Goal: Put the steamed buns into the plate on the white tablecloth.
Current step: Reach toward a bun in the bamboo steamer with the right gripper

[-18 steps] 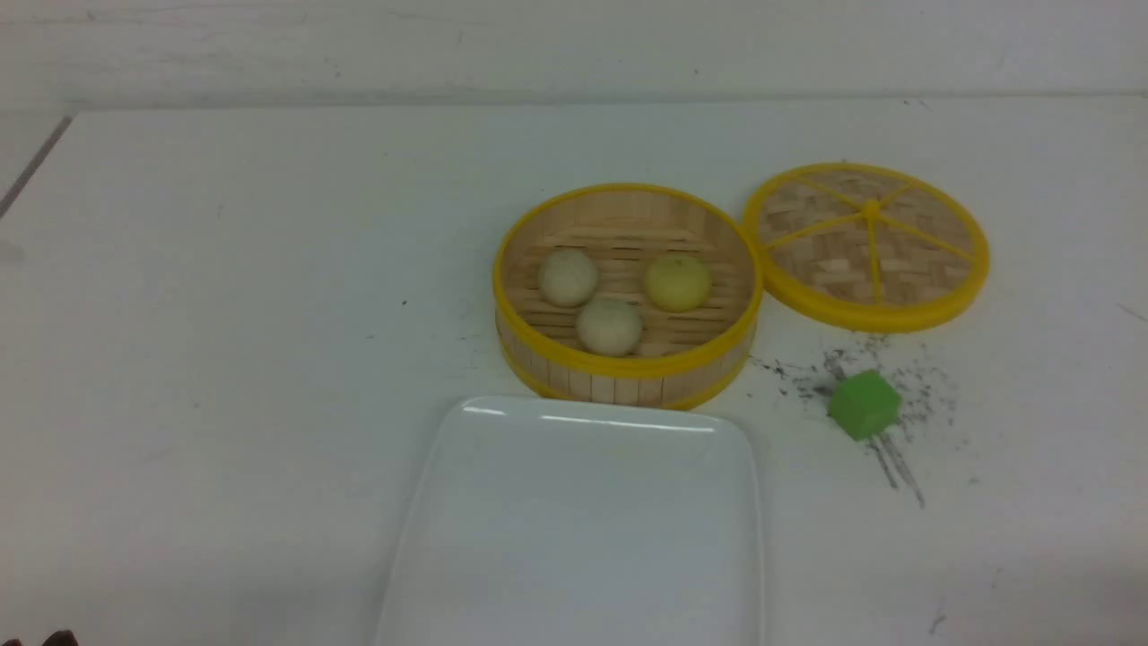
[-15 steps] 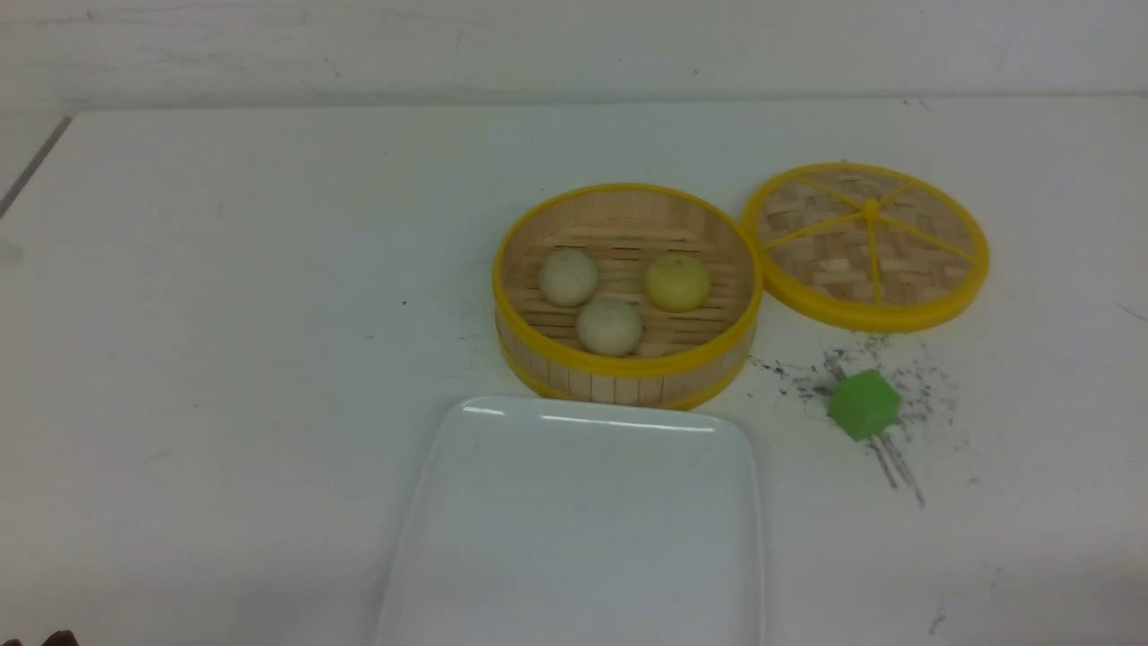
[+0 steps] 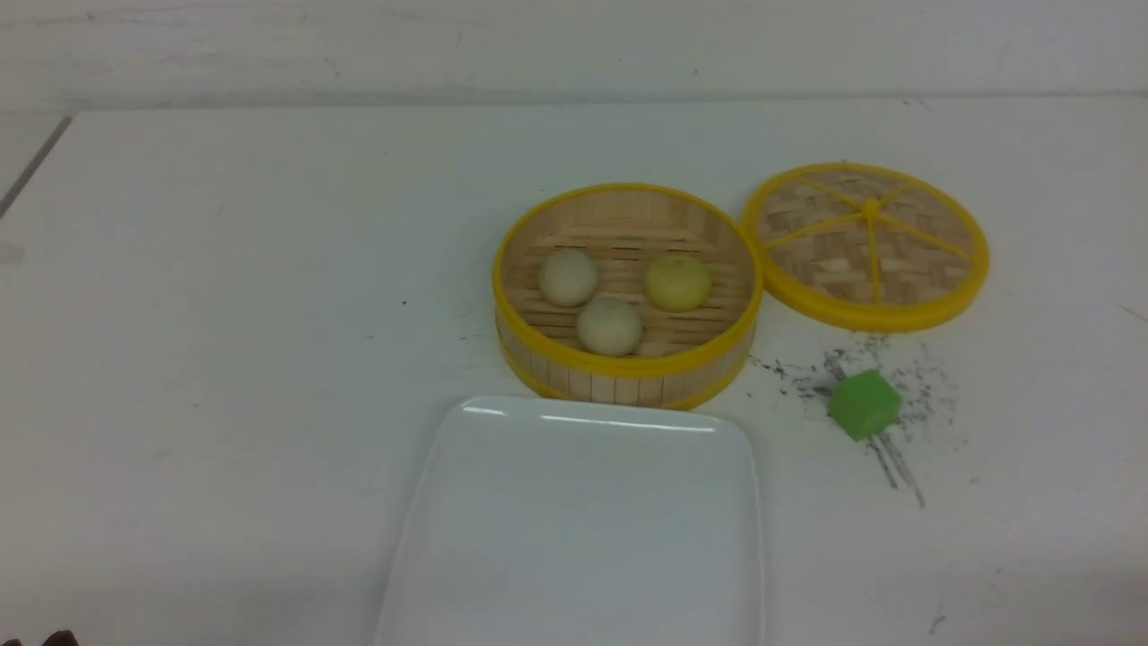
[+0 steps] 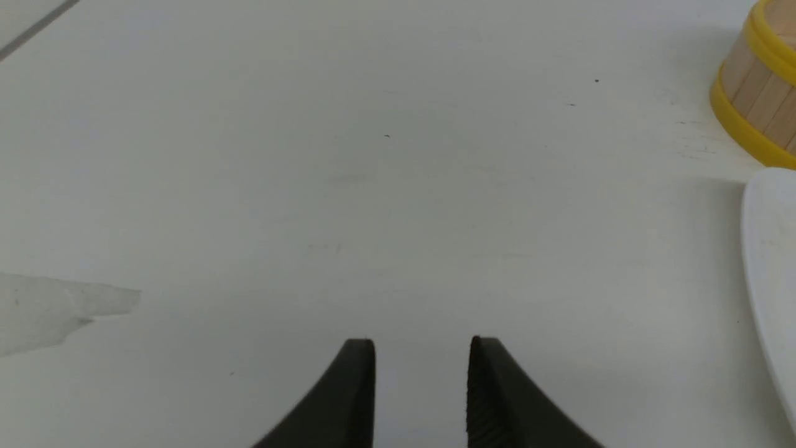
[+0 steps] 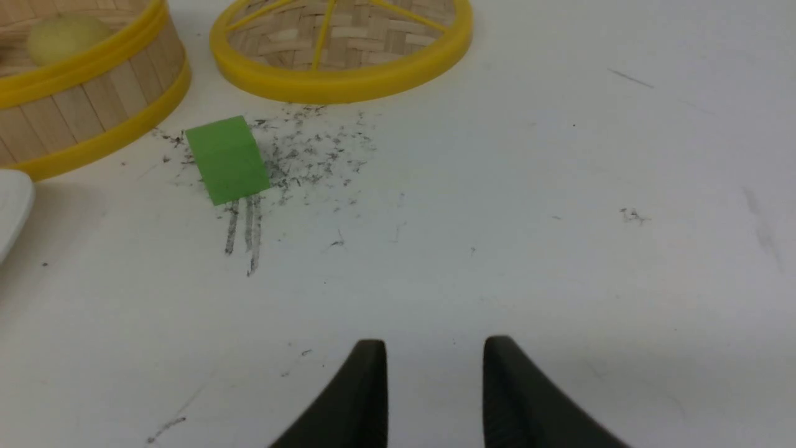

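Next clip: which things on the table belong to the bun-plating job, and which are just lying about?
Job: steamed buns, inside the bamboo steamer; plate, nearer the robot; white tablecloth.
Lying about: woven lid, right of the steamer; green cube, among dark scuffs.

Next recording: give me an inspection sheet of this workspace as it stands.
Surface: white tablecloth, scuffed, dark specks around the green cube.
Job's things: three steamed buns in the open steamer basket; plate bare, just in front of it.
Clutter: green cube; woven lid lying beside the basket.
Pincers: left pincer and right pincer open, holding nothing, over the cloth.
Cables: nothing seen.
Surroundings: pale wall behind the table.
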Controlling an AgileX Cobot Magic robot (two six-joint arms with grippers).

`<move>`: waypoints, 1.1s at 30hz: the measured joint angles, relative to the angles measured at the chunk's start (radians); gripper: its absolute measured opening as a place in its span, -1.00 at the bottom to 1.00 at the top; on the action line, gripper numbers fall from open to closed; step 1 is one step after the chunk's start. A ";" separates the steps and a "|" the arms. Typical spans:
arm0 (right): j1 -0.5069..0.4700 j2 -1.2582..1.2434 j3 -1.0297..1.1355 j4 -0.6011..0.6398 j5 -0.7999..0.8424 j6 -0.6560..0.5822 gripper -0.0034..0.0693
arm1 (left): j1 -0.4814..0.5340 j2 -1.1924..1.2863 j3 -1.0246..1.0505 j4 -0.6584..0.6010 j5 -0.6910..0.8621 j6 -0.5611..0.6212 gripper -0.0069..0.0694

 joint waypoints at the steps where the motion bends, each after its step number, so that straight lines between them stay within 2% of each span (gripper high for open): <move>1: 0.000 0.000 0.000 0.000 0.000 0.000 -0.25 | 0.000 0.000 0.000 0.000 0.000 0.000 -0.18; 21: 0.000 0.000 0.000 0.021 -0.004 0.017 -0.25 | 0.000 0.000 0.001 -0.018 -0.010 -0.023 -0.18; 23: 0.000 0.000 0.000 0.115 -0.005 0.101 -0.25 | 0.000 0.000 0.007 -0.104 -0.057 -0.110 -0.18; 25: 0.000 0.000 0.003 0.296 -0.012 0.220 -0.25 | 0.000 0.000 0.010 -0.213 -0.126 -0.210 -0.18; 26: 0.000 0.000 0.004 0.315 -0.014 0.234 -0.25 | 0.000 0.000 0.010 -0.241 -0.143 -0.237 -0.18; 28: 0.000 0.000 0.005 0.547 -0.022 0.399 -0.25 | 0.000 0.000 0.010 -0.434 -0.249 -0.414 -0.18; 33: 0.000 0.000 0.005 0.713 -0.029 0.464 -0.25 | 0.000 0.000 0.010 -0.614 -0.341 -0.545 -0.18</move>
